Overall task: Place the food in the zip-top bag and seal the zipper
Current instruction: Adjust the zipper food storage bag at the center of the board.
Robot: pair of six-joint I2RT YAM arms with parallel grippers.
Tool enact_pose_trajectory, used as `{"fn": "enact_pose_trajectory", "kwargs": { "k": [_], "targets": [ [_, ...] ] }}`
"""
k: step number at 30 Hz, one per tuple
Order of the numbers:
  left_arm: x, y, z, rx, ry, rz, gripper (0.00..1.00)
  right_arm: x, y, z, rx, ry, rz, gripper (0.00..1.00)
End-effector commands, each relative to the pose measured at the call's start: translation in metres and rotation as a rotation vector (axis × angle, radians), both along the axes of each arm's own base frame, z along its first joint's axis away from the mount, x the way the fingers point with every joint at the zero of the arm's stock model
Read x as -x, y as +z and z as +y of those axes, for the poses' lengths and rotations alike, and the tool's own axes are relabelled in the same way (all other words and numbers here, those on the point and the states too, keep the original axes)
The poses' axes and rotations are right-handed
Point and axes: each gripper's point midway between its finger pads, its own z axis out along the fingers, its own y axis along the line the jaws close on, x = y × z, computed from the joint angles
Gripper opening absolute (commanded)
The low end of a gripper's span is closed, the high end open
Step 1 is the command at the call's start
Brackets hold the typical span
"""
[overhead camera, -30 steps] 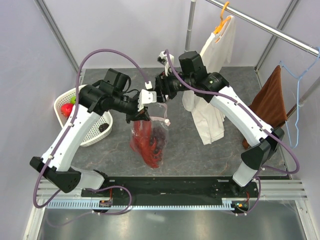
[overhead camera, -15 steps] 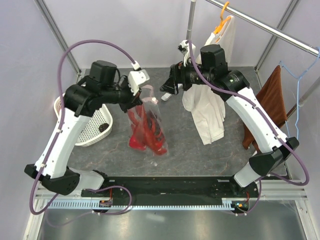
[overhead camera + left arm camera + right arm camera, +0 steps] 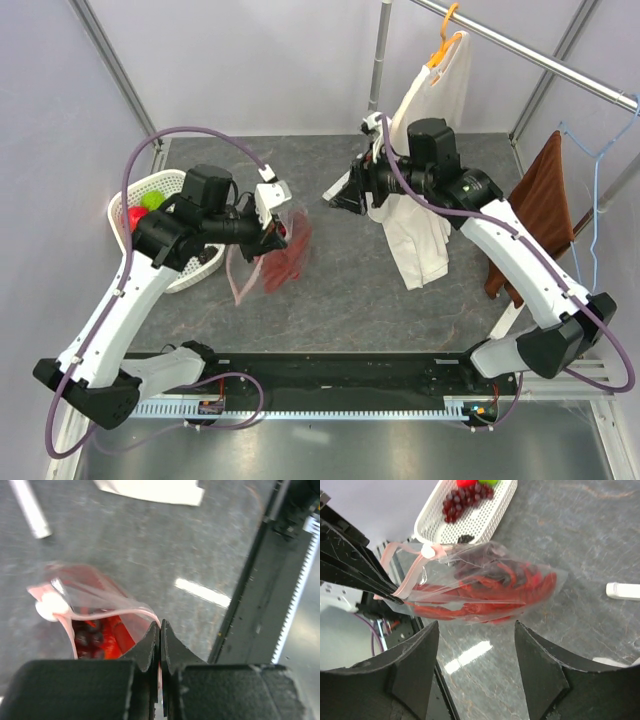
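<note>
The zip-top bag [image 3: 282, 255] hangs tilted above the table with red chilli peppers [image 3: 485, 597] and a dark piece inside. My left gripper [image 3: 272, 232] is shut on the pink zipper [image 3: 115, 612] at one end of the bag's mouth; the strip also shows in the right wrist view [image 3: 406, 583]. The mouth gapes open. My right gripper [image 3: 335, 196] is open and empty, to the right of the bag and apart from it. Purple grapes [image 3: 462, 499], a red apple [image 3: 133, 216] and a green piece [image 3: 151, 200] lie in the white basket [image 3: 185, 270].
A cream shirt [image 3: 420, 210] hangs on a rack at the back right, and a brown towel [image 3: 540, 200] hangs further right. A small white piece [image 3: 622, 591] lies on the grey table. The black base rail [image 3: 340, 372] runs along the near edge.
My right gripper let go of the bag and drew back to the right. My left arm swung the bag left and lower, and the bag now hangs tilted sideways.
</note>
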Motion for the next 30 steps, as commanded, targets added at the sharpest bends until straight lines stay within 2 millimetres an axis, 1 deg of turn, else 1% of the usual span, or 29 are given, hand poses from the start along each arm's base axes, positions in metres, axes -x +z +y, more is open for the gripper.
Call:
{"fn": "enact_pose_trajectory", "kwargs": {
  "k": [1, 3, 4, 5, 6, 8, 9, 10, 11, 12, 14, 15, 17, 18, 19, 21, 23, 26, 27, 29, 30],
  "targets": [
    [0.029, 0.017, -0.018, 0.125, -0.202, -0.076, 0.02, 0.015, 0.007, -0.001, -0.014, 0.098, -0.161, 0.68],
    [0.042, 0.028, -0.021, 0.165, -0.269, -0.105, 0.02, 0.021, 0.004, -0.003, -0.003, 0.123, -0.191, 0.67],
    [0.045, 0.034, -0.021, 0.176, -0.299, -0.131, 0.02, 0.023, -0.002, -0.003, 0.004, 0.132, -0.188, 0.67],
    [0.049, 0.040, -0.023, 0.190, -0.325, -0.144, 0.02, 0.024, -0.003, -0.003, 0.009, 0.137, -0.194, 0.67],
    [0.053, 0.052, -0.026, 0.216, -0.358, -0.169, 0.02, 0.026, -0.004, -0.003, 0.014, 0.142, -0.205, 0.67],
    [0.054, 0.065, -0.028, 0.231, -0.382, -0.191, 0.02, 0.026, -0.005, -0.003, 0.016, 0.143, -0.206, 0.68],
    [0.051, 0.075, -0.032, 0.242, -0.396, -0.197, 0.02, 0.026, -0.005, -0.003, 0.016, 0.144, -0.205, 0.68],
    [0.051, 0.078, -0.033, 0.241, -0.409, -0.200, 0.02, 0.027, -0.004, -0.003, 0.014, 0.146, -0.206, 0.68],
    [0.052, 0.075, -0.033, 0.234, -0.421, -0.178, 0.02, 0.027, -0.003, -0.003, 0.011, 0.146, -0.209, 0.68],
    [0.052, 0.077, -0.035, 0.237, -0.433, -0.180, 0.02, 0.029, -0.001, -0.004, 0.009, 0.146, -0.213, 0.68],
    [0.046, 0.073, -0.036, 0.225, -0.410, -0.159, 0.02, 0.031, -0.001, -0.005, 0.006, 0.148, -0.210, 0.66],
    [0.044, 0.069, -0.036, 0.218, -0.401, -0.143, 0.02, 0.035, 0.002, -0.006, -0.002, 0.154, -0.210, 0.66],
    [0.045, 0.065, -0.036, 0.220, -0.398, -0.125, 0.02, 0.042, -0.002, -0.007, -0.012, 0.163, -0.183, 0.65],
    [0.041, 0.064, -0.037, 0.221, -0.385, -0.130, 0.02, 0.047, 0.000, -0.009, -0.019, 0.166, -0.183, 0.65],
    [0.040, 0.064, -0.037, 0.223, -0.371, -0.120, 0.02, 0.050, -0.005, -0.009, -0.019, 0.170, -0.168, 0.65],
    [0.032, 0.065, -0.037, 0.211, -0.338, -0.136, 0.02, 0.056, -0.003, -0.013, -0.025, 0.165, -0.165, 0.65],
    [0.024, 0.069, -0.037, 0.208, -0.310, -0.159, 0.02, 0.055, -0.004, -0.015, -0.019, 0.148, -0.169, 0.65],
    [0.014, 0.081, -0.038, 0.202, -0.287, -0.206, 0.02, 0.053, -0.002, -0.015, -0.027, 0.121, -0.142, 0.66],
    [0.012, 0.082, -0.038, 0.202, -0.286, -0.209, 0.02, 0.051, 0.001, -0.015, -0.031, 0.117, -0.147, 0.67],
    [0.013, 0.082, -0.039, 0.201, -0.297, -0.213, 0.02, 0.047, -0.002, -0.013, -0.026, 0.108, -0.132, 0.68],
    [0.014, 0.081, -0.039, 0.202, -0.308, -0.212, 0.02, 0.045, 0.000, -0.012, -0.028, 0.106, -0.133, 0.69]
  ]
}}
